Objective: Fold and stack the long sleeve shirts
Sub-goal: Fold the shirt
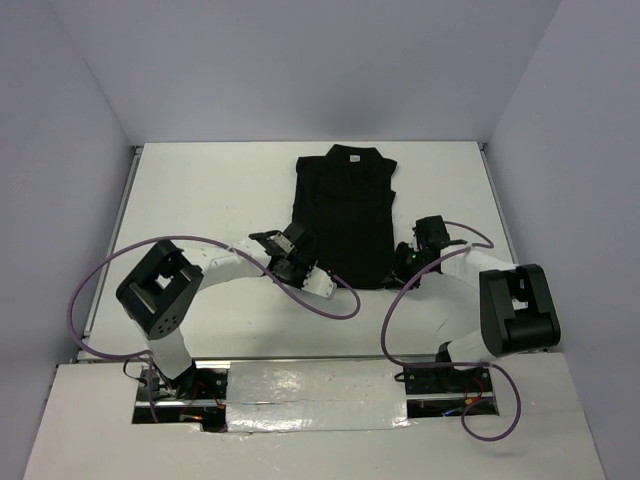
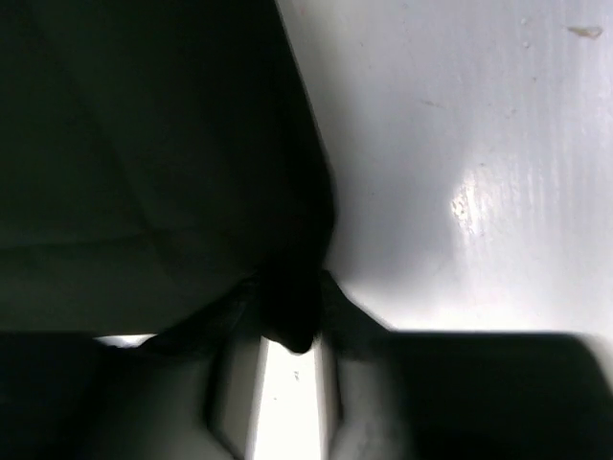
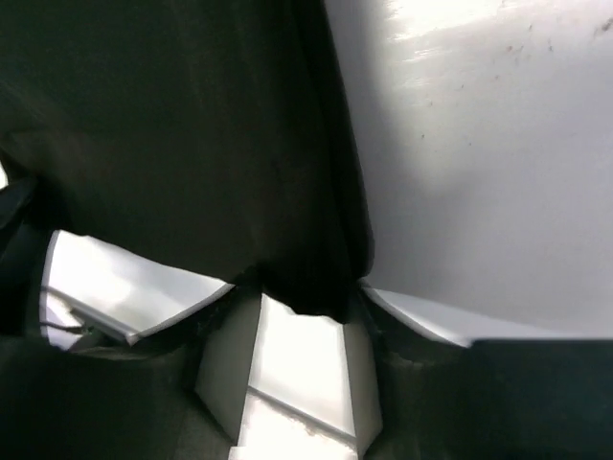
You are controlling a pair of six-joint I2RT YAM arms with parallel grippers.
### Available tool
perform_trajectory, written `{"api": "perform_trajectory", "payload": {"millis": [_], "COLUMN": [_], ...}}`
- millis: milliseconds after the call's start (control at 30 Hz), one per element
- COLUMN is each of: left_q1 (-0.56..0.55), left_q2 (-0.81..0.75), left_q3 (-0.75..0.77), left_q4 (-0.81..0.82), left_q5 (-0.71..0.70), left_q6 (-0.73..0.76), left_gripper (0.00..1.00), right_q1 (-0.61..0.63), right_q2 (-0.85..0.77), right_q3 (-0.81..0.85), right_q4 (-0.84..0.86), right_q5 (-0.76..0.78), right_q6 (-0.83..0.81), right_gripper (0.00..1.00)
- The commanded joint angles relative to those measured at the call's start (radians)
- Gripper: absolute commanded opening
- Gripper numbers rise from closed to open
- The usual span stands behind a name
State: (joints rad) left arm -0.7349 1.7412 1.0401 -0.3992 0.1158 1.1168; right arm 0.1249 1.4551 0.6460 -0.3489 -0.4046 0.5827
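Holding the near-left corner of the long sleeve shirt (image 1: 345, 215) in the left end effector (image 1: 295, 252), jaws partway in on a bunched tuck of hem. Otherwise lying flat on the middle of the surface (image 1: 200, 200), collar and white tag (image 1: 352, 155) at the far end, sleeves apparently tucked in. Holding the near-right corner likewise in the right end effector (image 1: 408, 260), cloth pinched between half-closed jaws and seemingly raised a little off the surface there.

Judged to be the bottom-up fold. Lift both corners together and level. Keep the hem taut between them, carry it away toward the collar, and lay it down square before letting go. Beware catching only one layer, or pulling unevenly and skewing the fold.

Counted: one shirt, one tag, two end effectors.
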Motion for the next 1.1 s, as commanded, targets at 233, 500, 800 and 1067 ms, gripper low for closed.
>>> {"api": "perform_trajectory", "payload": {"millis": [233, 500, 800, 1067], "left_q1": [0.000, 0.000, -0.044, -0.073], "left_q2": [0.012, -0.097, -0.345, -0.459], "left_q3": [-0.023, 0.009, 0.015, 0.156], "left_q4": [-0.019, -0.249, -0.618, -0.866], "left_q5": [-0.004, 0.042, 0.151, 0.321], "left_q6": [-0.132, -0.193, -0.247, -0.291], "left_gripper": [0.00, 0.00, 0.00, 0.00], "right_q1": [-0.014, 0.040, 0.275, 0.355], "right_q2": [-0.018, -0.192, -0.459, -0.552], "right_q3": [-0.009, 0.029, 0.076, 0.236], "right_q4": [-0.015, -0.258, -0.695, -0.926], "right_q5": [0.046, 0.052, 0.066, -0.028], "right_q6": [-0.038, -0.147, -0.015, 0.023], "right_gripper": [0.00, 0.00, 0.00, 0.00]}}
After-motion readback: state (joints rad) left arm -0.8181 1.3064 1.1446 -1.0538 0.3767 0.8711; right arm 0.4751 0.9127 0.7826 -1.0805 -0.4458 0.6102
